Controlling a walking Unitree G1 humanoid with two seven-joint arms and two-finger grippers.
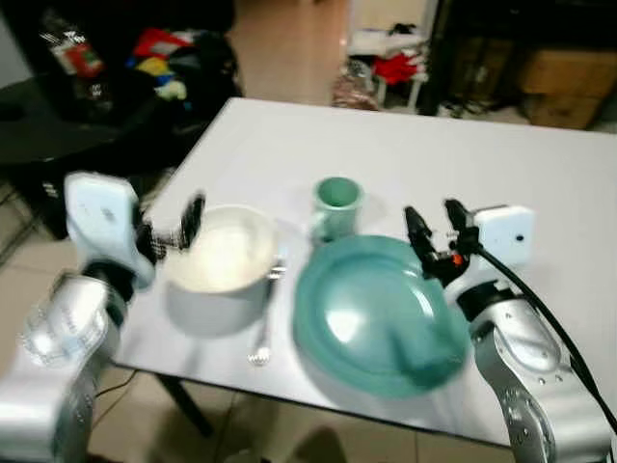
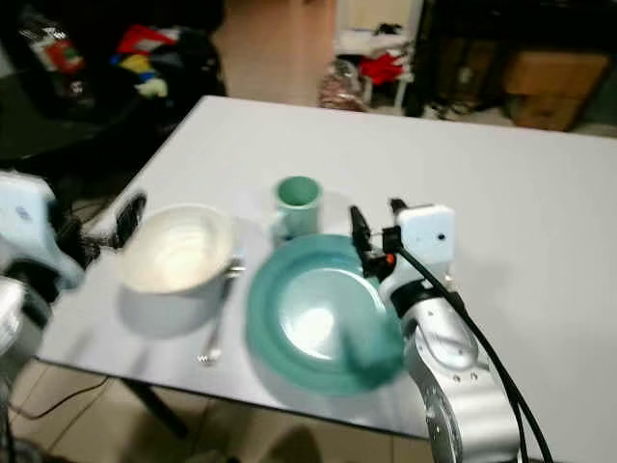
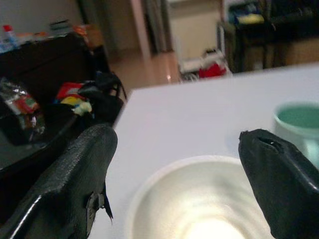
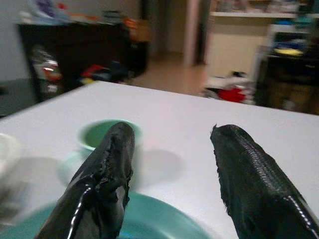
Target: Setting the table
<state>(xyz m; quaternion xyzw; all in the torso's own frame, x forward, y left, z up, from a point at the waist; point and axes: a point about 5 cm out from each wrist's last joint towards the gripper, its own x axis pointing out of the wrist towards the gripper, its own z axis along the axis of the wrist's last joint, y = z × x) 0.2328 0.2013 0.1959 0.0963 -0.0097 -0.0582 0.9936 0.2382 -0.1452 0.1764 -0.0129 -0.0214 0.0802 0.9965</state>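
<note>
A teal plate (image 1: pixel 378 313) lies near the front edge of the white table (image 1: pixel 463 164). A white bowl (image 1: pixel 220 262) stands to its left, and a small teal cup (image 1: pixel 336 205) stands just behind both. A metal fork (image 1: pixel 262 333) lies between bowl and plate. My left gripper (image 1: pixel 178 230) hovers open at the bowl's left rim; the left wrist view looks down over the bowl (image 3: pixel 199 209). My right gripper (image 1: pixel 431 231) is open above the plate's far right rim, holding nothing, with the cup (image 4: pixel 102 134) ahead of it.
Dark furniture with colourful clutter (image 1: pixel 145 58) stands at the far left beyond the table. Boxes and red items (image 1: pixel 395 63) sit on the floor at the back. The table's right and far parts are bare.
</note>
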